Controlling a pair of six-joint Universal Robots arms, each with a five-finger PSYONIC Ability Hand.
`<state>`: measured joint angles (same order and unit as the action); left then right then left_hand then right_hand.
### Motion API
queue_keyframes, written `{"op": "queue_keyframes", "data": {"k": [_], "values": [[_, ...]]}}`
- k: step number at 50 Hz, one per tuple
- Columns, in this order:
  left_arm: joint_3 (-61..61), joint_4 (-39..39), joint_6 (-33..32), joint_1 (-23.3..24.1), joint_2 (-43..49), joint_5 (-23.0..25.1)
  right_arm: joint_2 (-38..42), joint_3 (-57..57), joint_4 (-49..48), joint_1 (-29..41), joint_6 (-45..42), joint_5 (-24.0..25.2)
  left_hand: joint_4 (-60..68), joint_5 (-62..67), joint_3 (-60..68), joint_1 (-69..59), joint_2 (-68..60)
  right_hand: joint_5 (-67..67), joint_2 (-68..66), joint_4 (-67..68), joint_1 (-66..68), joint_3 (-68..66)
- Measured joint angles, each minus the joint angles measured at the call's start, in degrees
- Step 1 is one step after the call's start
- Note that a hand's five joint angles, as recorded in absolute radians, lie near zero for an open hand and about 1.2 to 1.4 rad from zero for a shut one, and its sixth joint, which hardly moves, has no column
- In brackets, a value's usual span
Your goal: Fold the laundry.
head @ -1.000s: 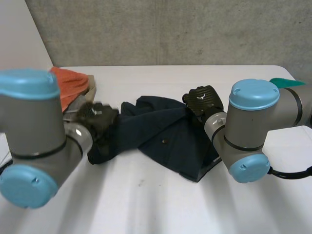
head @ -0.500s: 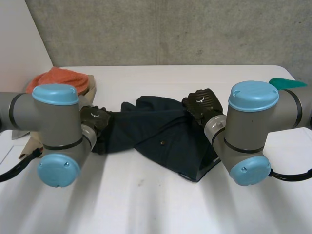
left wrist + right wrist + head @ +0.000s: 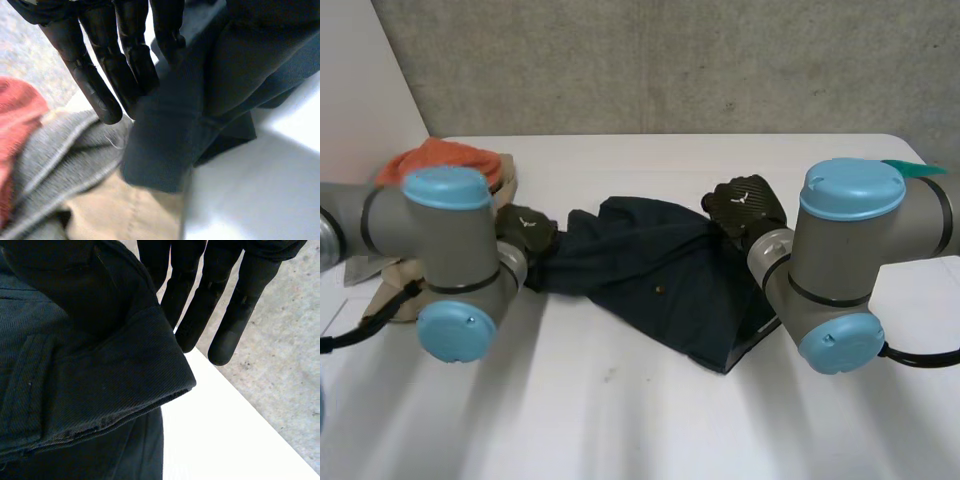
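Observation:
A dark navy garment lies crumpled across the middle of the white table. My left hand is at its left end. In the left wrist view its straight fingers press a hanging fold of the garment against the thumb side. My right hand sits at the garment's far right edge. In the right wrist view a hemmed edge of the garment is pinched on the thumb side, with the straight fingers reaching past it.
A pile of other laundry lies at the far left: an orange cloth on tan and grey pieces, right beside my left hand, with the grey piece under the fingertips. A teal item lies at the far right. A grey wall stands behind.
My left arm has swung in and its hand has closed on the garment's left end. The right hand has shifted slightly right, still holding.

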<state>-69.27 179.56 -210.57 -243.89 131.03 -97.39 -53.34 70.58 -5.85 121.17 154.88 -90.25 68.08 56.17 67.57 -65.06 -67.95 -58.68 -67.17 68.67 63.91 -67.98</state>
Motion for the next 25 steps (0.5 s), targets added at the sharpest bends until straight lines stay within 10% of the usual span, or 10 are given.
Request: {"op": "queue_keyframes", "data": {"k": [16, 25], "values": [[3.35, -14.25, 10.95, -2.13, -37.45, 9.03, -19.18, -6.79, 12.57, -5.3, -7.58, 2.12, 0.51, 0.0, 0.37, 0.0, -0.42, 0.0, 0.0, 0.0, 0.0, -0.11], [16.43, -28.34, 16.29, -3.04, -40.0, 13.41, -23.71, -12.88, 20.97, -7.54, -7.85, 5.66, 0.52, 0.0, 0.37, 0.0, -0.44, 0.0, 0.0, 0.0, 0.0, -0.11]]}}
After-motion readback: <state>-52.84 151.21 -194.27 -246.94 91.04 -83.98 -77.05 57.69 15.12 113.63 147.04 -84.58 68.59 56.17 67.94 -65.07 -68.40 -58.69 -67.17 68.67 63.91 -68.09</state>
